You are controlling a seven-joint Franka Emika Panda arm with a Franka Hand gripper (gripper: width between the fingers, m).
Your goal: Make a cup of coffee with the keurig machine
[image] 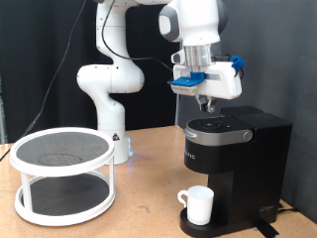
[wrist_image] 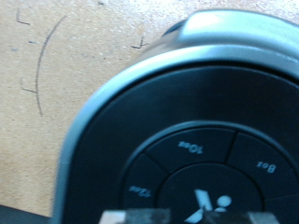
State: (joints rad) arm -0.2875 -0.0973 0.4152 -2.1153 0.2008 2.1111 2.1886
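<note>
The black keurig machine [image: 236, 159] stands on the table at the exterior view's right, with its lid down. The white cup [image: 198, 204] sits on the machine's round drip base, under the brew head. My gripper [image: 206, 103] hangs just above the lid's round button panel [wrist_image: 201, 163], fingers pointing down and looking closed together, with nothing held. In the wrist view the lid fills the picture, with size buttons around a centre button, and my fingertips [wrist_image: 140, 217] only just show at the edge.
A white two-tier round rack [image: 61, 174] stands on the wooden table [image: 149, 213] at the exterior view's left. The arm's white base [image: 111, 94] rises behind it. A cable runs along the wall.
</note>
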